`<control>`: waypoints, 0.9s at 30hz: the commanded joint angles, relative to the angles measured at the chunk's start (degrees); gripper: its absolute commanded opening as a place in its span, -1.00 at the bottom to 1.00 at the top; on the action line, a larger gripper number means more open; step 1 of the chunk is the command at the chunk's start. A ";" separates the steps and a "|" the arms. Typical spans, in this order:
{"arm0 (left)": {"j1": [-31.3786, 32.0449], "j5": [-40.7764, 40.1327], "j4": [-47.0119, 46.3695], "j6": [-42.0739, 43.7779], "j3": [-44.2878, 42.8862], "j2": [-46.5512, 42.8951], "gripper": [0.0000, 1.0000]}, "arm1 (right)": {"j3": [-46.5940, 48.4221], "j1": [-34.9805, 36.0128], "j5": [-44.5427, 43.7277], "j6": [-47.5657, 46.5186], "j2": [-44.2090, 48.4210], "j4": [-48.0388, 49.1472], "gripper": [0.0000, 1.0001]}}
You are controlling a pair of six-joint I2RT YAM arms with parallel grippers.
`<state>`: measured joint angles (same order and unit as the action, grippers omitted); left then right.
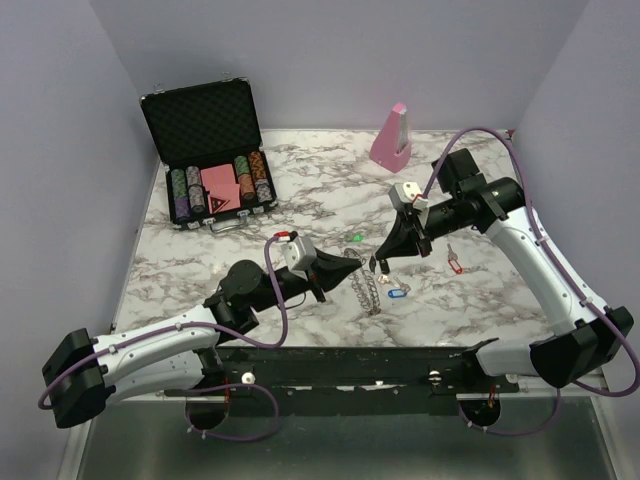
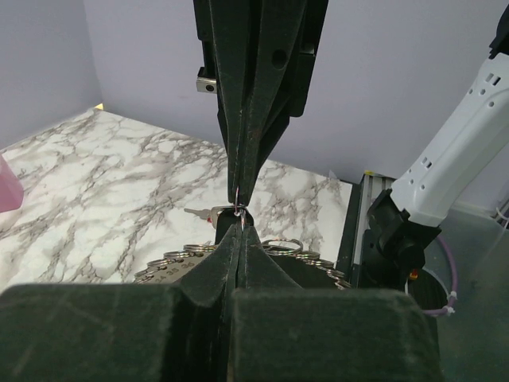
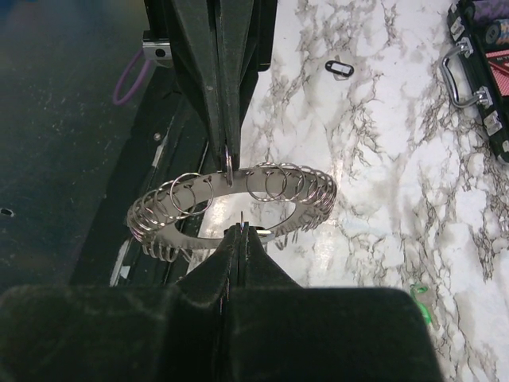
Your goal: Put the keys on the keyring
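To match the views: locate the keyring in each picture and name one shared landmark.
Top external: keyring just below centre, edge-on.
Left wrist: keyring bottom centre, mostly hidden.
Right wrist: keyring mid-frame, loops plain.
Shared landmark: the marble tabletop.

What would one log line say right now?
left gripper: jaws shut on keyring | right gripper: jaws shut on key | other keys: loose on table

A robotics lab was suggested: a marble-patterned desk (image 1: 300,200) was enclosed by plain lilac walls (image 1: 330,60), with robot arms (image 1: 150,345) bolted alongside.
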<state>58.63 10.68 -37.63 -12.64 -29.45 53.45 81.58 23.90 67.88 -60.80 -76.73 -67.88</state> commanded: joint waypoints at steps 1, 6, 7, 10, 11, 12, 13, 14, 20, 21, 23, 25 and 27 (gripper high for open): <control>0.34 -1.45 -4.82 -1.95 -0.25 0.51 -1.00 | 0.42 0.27 2.96 2.26 1.41 0.55 -0.99; 0.34 -1.36 -5.09 -1.77 -0.25 1.13 -1.00 | 0.51 0.18 3.49 2.79 1.58 0.38 -0.99; 0.34 -1.27 -5.09 -1.77 -0.17 1.13 -1.00 | 0.33 0.27 3.58 2.96 1.67 0.46 -0.99; 0.34 -1.36 -5.26 -1.59 -0.17 1.22 -1.00 | -0.02 0.18 4.10 3.05 1.67 0.55 -0.99; 0.34 -1.36 -5.44 -1.59 -0.25 1.22 -1.00 | -0.11 0.27 4.11 3.05 1.67 0.64 -0.99; 0.26 -1.36 -5.61 -1.59 -0.25 1.22 -1.00 | -0.02 0.27 4.11 3.31 1.67 0.81 -0.99; 0.34 -1.36 -5.88 -1.59 -0.17 1.30 -1.00 | 0.07 0.27 4.02 3.49 1.67 0.90 -0.99; 0.34 -1.36 -6.05 -1.59 -0.08 1.30 -1.00 | -0.02 0.27 4.10 3.49 1.76 0.99 -0.99; 0.34 -0.31 -7.64 0.16 1.68 1.04 -1.00 | -0.81 0.18 4.28 3.93 2.29 1.34 -0.99; 0.34 0.22 -7.64 0.86 1.94 0.87 -1.00 | -0.72 0.27 4.28 3.41 2.29 0.82 -0.99; 0.26 0.83 -7.37 1.74 2.47 0.25 -1.00 | -0.20 0.27 4.37 -0.27 2.29 -1.46 -0.99; 0.17 1.28 -7.46 2.18 2.91 -0.27 -1.00 | -0.10 0.27 4.37 -8.06 2.11 -6.97 -0.99; -0.01 1.45 -8.16 2.71 3.52 -0.45 -1.00 | -0.63 0.27 4.28 -11.62 1.93 -9.38 -0.99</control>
<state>58.63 10.59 -41.50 -11.90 -27.09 54.63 81.25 23.90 70.19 -62.63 -75.46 -69.71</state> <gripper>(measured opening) 0.006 0.008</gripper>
